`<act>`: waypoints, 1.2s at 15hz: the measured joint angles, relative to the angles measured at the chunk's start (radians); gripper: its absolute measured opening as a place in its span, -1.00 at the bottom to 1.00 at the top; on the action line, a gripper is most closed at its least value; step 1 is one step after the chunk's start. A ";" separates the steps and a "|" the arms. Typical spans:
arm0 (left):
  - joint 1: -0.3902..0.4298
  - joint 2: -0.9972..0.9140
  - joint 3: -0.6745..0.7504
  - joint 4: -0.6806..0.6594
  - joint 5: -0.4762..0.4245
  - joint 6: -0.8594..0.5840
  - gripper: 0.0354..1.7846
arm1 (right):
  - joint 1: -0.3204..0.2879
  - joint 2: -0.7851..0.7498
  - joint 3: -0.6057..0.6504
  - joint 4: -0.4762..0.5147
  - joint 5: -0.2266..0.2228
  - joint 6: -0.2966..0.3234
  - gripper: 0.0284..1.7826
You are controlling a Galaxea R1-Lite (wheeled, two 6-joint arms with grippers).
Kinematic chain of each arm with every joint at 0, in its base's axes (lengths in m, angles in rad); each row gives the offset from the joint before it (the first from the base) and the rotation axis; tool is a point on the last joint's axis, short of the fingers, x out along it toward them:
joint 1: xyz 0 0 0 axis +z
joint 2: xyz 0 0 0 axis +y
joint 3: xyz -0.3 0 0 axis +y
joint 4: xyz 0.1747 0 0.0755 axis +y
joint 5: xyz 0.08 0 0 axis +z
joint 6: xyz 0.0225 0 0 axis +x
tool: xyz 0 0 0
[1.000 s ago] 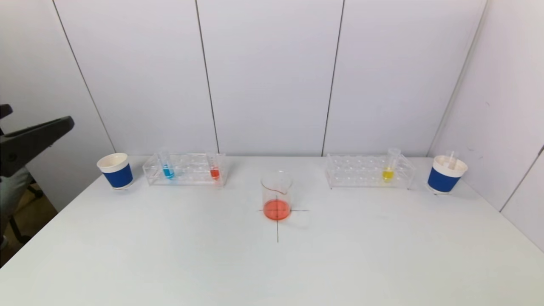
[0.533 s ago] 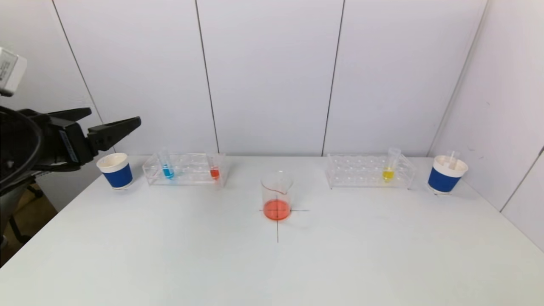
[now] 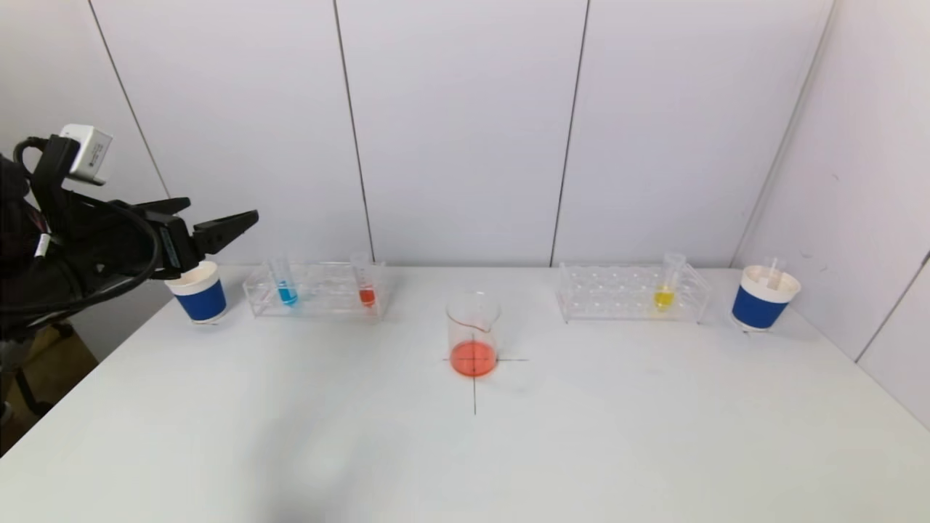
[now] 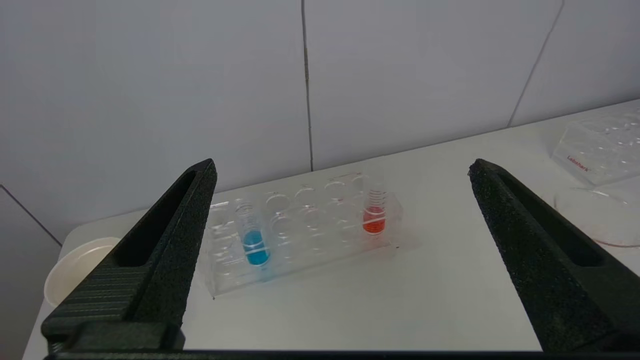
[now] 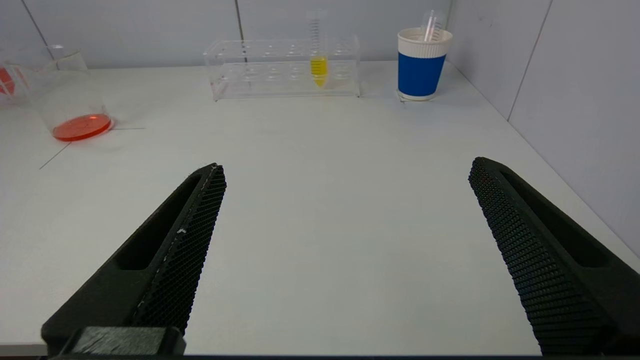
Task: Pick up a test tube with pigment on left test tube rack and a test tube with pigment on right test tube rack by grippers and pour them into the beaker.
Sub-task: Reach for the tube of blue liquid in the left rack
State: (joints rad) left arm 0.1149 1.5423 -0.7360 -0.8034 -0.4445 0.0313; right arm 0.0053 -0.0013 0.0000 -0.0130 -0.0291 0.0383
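Left hand (image 3: 218, 218) at far left of the head view, spread wide and empty, above the blue paper cup (image 3: 197, 293). Clear left rack (image 3: 316, 289) on the white worktop (image 3: 465, 450) with 1 blue-filled tube (image 3: 285, 282) and 1 orange-filled tube (image 3: 365, 283). Glass beaker (image 3: 473, 334) with orange liquid at centre. Clear right rack (image 3: 631, 293) with 1 yellow-filled tube (image 3: 666, 282). Right hand (image 5: 345, 172) released, held well above the near worktop.

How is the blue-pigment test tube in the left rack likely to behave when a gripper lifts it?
The blue-pigment test tube looks smooth and clear, so probably slippery and breakable. It holds little liquid, so likely light. Standing upright in the left rack, it should lift straight; tilting could spill.
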 joint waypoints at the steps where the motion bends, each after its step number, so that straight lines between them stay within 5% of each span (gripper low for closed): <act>1: 0.012 0.036 -0.002 -0.033 -0.013 0.000 0.98 | 0.000 0.000 0.000 0.000 0.000 0.000 0.99; 18: 0.040 0.485 -0.060 -0.379 -0.018 0.010 0.98 | 0.000 0.000 0.000 0.000 0.000 0.000 0.99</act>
State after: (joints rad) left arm 0.1547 2.0272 -0.7962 -1.1826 -0.4623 0.0409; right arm 0.0057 -0.0013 0.0000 -0.0134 -0.0294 0.0379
